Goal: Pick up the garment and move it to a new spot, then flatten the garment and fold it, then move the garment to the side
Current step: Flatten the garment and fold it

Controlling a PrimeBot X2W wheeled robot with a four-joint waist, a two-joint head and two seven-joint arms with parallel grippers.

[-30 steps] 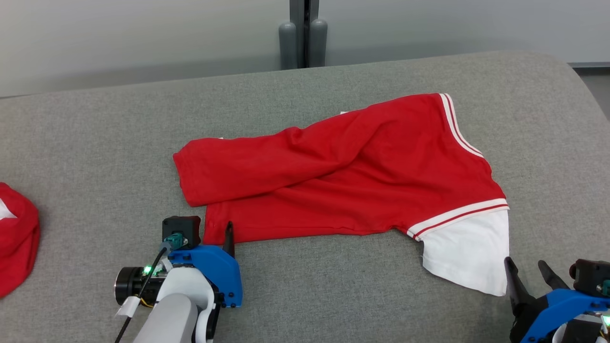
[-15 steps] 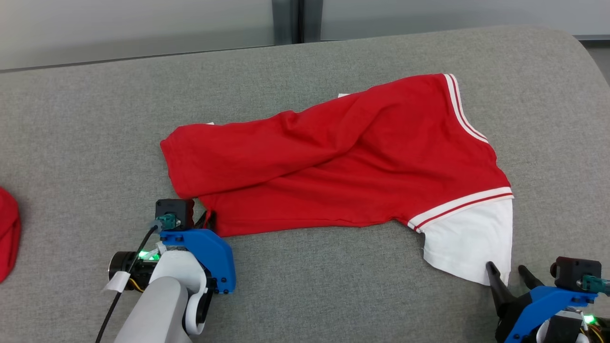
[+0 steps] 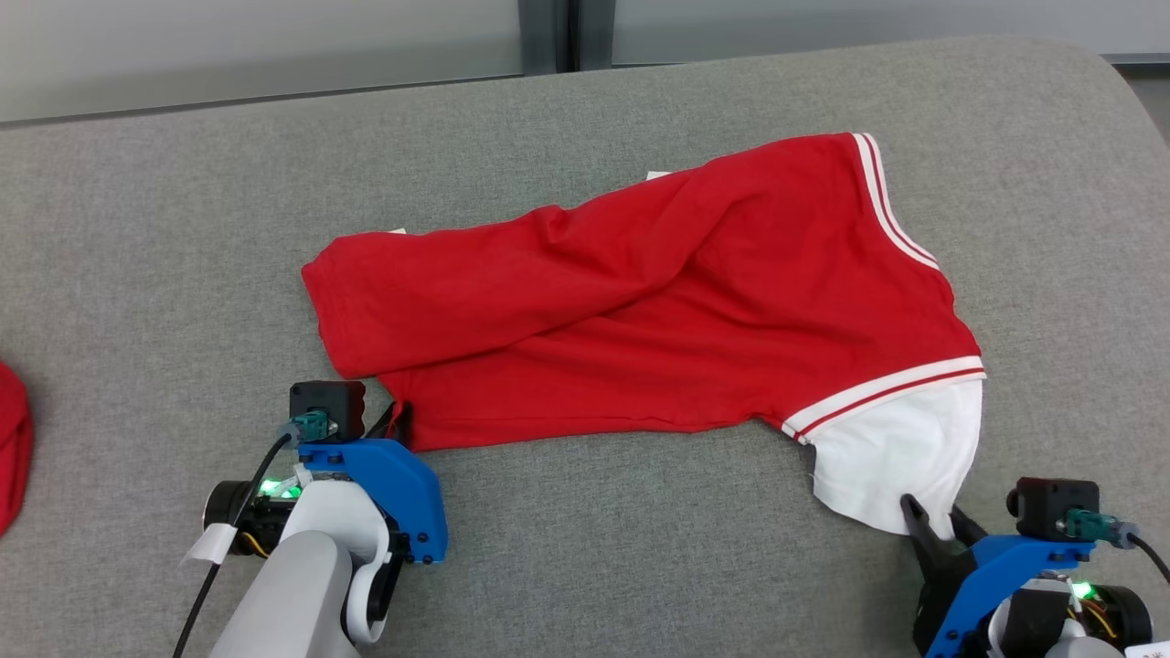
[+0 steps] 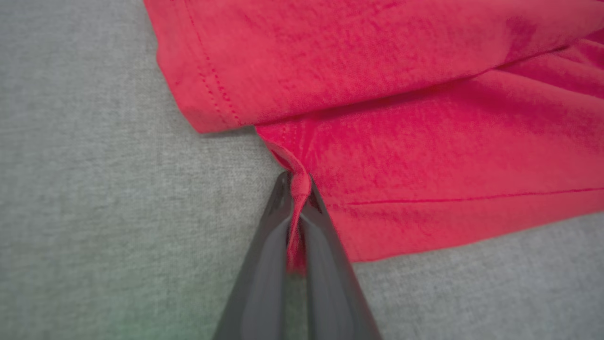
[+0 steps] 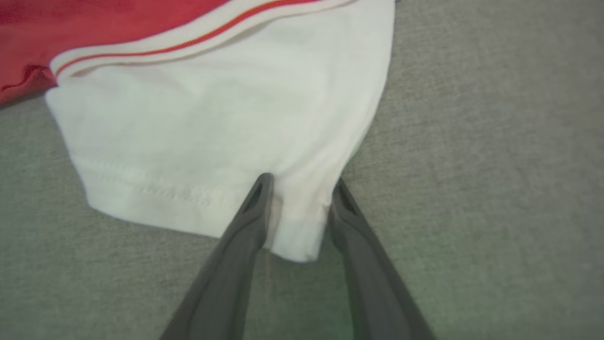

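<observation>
The garment (image 3: 640, 320) is a red shirt with a white, stripe-edged sleeve (image 3: 896, 457), lying creased and partly folded over itself on the grey padded surface (image 3: 183, 228). My left gripper (image 3: 395, 422) is at its near left corner. In the left wrist view, the left gripper (image 4: 297, 184) is shut on a pinched fold of the red hem (image 4: 424, 141). My right gripper (image 3: 932, 521) is at the sleeve's near corner. In the right wrist view, the right gripper (image 5: 299, 182) has its fingers apart, straddling the white sleeve's (image 5: 212, 132) corner.
Another red cloth (image 3: 11, 439) pokes in at the left edge. The surface's far edge runs along a pale wall with a dark post (image 3: 548, 37), and its far right corner (image 3: 1097, 82) is rounded. Bare grey surface lies between my two arms.
The head camera has tilted, shifting the whole picture. My left gripper has shut on the red hem. My right gripper has moved left and down onto the sleeve corner and its fingers have narrowed.
</observation>
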